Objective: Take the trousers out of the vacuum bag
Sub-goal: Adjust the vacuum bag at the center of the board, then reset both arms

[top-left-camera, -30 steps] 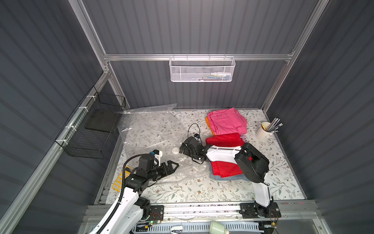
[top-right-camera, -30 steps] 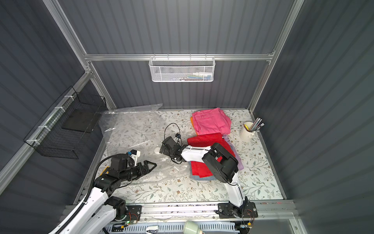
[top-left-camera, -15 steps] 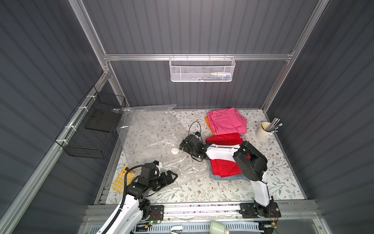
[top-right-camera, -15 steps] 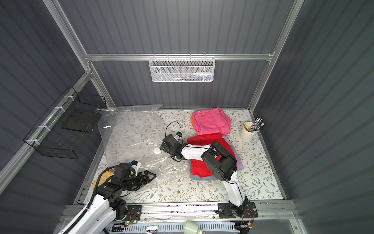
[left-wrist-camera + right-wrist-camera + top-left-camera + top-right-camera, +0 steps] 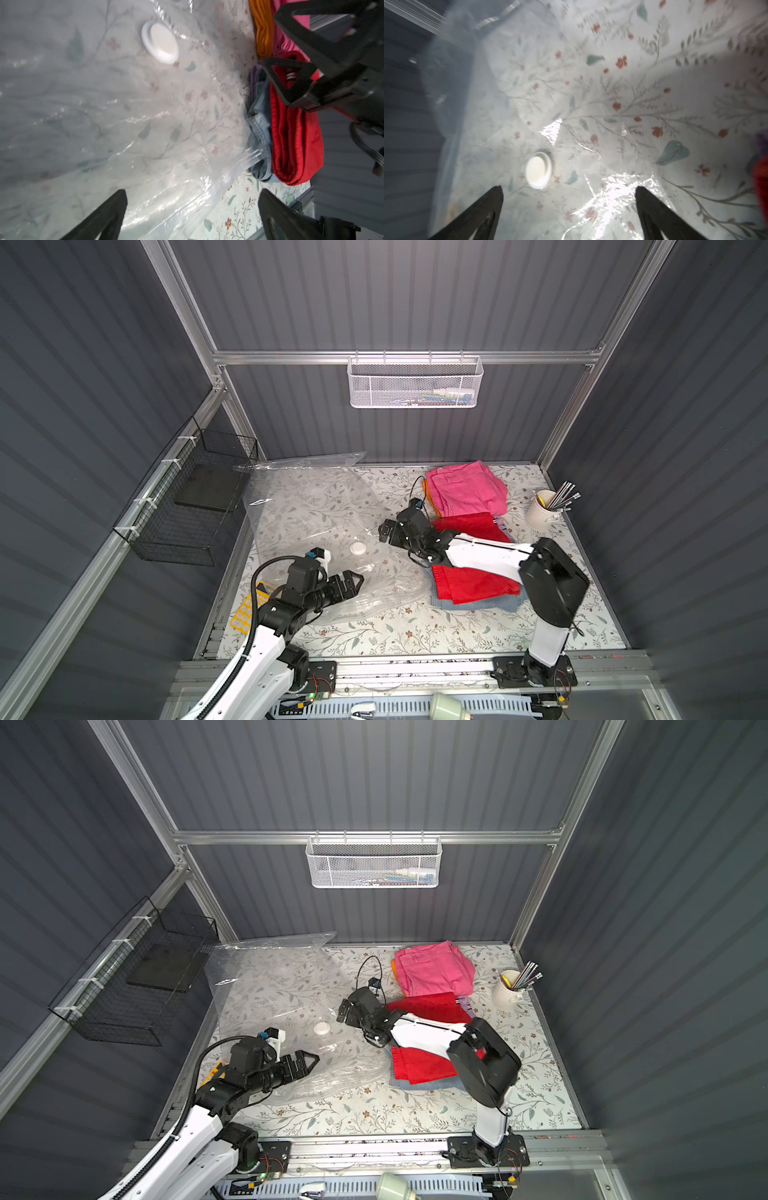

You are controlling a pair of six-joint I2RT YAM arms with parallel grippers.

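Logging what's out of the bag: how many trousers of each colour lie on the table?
Hot pink trousers: 1
Orange trousers: 1
Red trousers: 1
Lilac trousers: 1
Light blue trousers: 1
Total: 5, all outside the vacuum bag

Clear crinkly plastic vacuum bag (image 5: 307,514) lies on left half of flower-printed table (image 5: 415,630). Folded cloth trousers (image 5: 465,493) piled just right of it, outside. White round cup (image 5: 540,514) further right.

The flower-patterned table (image 5: 374,635) carries the flattened vacuum bag (image 5: 307,510), the piled trousers (image 5: 467,491) just beside it, and a cream cup (image 5: 540,514) of pens.
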